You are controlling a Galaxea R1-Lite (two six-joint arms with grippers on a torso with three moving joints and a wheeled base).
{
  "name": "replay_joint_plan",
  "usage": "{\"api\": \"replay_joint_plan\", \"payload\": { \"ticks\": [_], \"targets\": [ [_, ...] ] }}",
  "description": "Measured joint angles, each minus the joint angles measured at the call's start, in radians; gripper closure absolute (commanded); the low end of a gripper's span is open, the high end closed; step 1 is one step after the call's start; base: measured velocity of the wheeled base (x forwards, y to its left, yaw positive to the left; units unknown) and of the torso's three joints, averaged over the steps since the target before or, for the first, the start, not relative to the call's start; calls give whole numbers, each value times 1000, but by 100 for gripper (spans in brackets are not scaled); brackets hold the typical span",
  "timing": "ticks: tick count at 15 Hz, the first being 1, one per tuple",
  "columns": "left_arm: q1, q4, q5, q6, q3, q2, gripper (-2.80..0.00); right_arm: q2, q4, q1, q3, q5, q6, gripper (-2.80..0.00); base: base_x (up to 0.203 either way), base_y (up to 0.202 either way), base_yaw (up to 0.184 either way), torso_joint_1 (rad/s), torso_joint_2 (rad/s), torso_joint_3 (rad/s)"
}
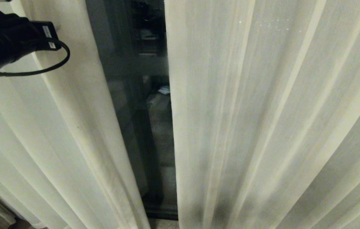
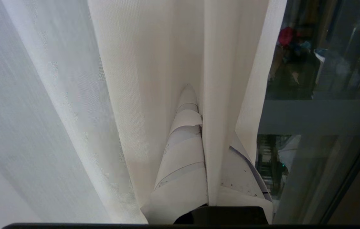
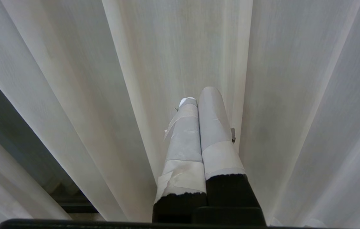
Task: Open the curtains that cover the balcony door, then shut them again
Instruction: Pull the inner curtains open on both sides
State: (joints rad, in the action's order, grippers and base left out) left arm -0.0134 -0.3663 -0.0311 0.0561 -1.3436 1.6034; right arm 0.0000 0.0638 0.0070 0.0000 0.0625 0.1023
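left gripper (image 2: 210,165) pinching one of two curtains (image 1: 262,127); right gripper (image 3: 199,105) pressed together

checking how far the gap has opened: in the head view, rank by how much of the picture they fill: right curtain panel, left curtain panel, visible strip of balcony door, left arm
1. right curtain panel, by far the largest
2. left curtain panel
3. balcony door, a narrow dark strip between the panels
4. left arm, smallest, cut off at the picture's upper left corner; it is nearer the camera, so apparent size only

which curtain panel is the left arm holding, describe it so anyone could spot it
Start at the dark balcony door showing through the gap. The left curtain panel hangs on that gap's left side. Unlike the free-hanging right curtain panel, its inner edge fold is pinched in the left tool.
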Motion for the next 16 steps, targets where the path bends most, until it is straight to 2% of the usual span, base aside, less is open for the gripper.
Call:
{"api": "replay_joint_plan", "payload": {
  "ticks": [11, 16],
  "targets": [
    [-1, 1, 1, 0, 0, -1, 0, 0, 0, 0, 0, 0, 0, 0, 0, 0, 0, 0, 0, 0],
    [1, -3, 0, 0, 0, -3, 0, 0, 0, 0, 0, 0, 0, 0, 1, 151, -8, 3, 3, 0]
  ]
}}
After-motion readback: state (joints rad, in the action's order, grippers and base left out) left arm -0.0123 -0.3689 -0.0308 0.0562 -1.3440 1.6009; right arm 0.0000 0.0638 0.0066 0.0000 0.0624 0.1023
